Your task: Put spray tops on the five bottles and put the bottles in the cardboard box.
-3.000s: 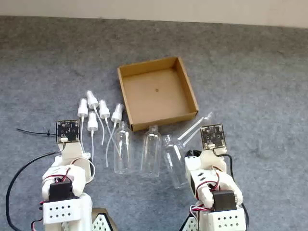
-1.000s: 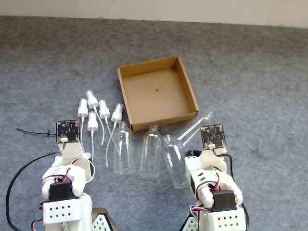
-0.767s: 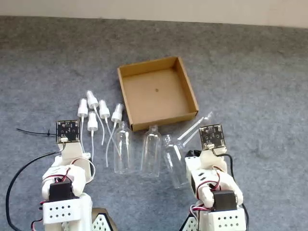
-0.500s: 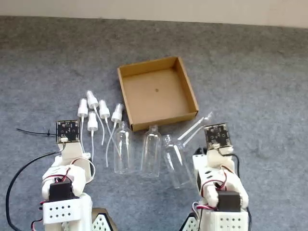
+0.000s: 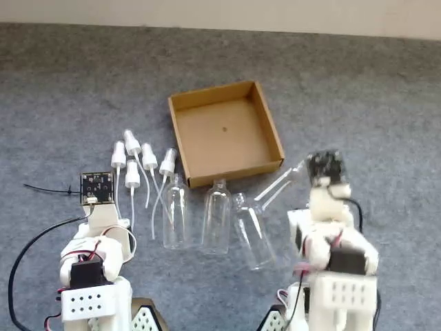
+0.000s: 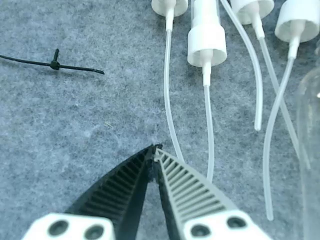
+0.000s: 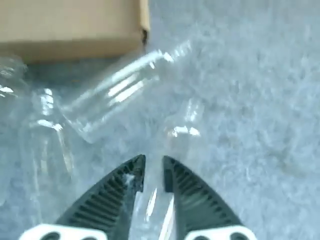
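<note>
high, box: cardboard box point(image 5: 180, 141) sits open side up at mid-table on the grey mat point(image 5: 372, 103).
high, tops: you've got five spray tops point(image 5: 132, 174) loose on the mat left of the box, tubes trailing toward your left arm point(image 5: 96, 234).
high, bottles: three clear bottles point(image 5: 216, 217) lie side by side just in front of the box, necks toward it. A slanted bottle point(image 5: 279, 181) lies by the box's near right corner. All of these are outside the box.
high, right arm: your right arm point(image 5: 331, 234) stands right of the row, its head just beside the slanted bottle.
high, tie: black cable tie point(image 5: 48, 188) on the mat, left of your left arm.
left wrist, fingers: your left gripper point(image 6: 155, 149) has its fingers pressed together tip to tip, low over the mat.
left wrist, tops: four caps lie near, ahead of the tips. One tube runs just beside the tips, can't tell if touching.
left wrist, tie: off to one side, well apart.
right wrist, fingers: your right gripper point(image 7: 152, 165) has its fingers parted by a narrow gap.
right wrist, bottle: a near bottle point(image 7: 180, 132) lies on the mat under that gap, neck pointing away. Can't tell if the fingers touch it.
right wrist, slanted bottle: just beyond, neck up by the box corner.
</note>
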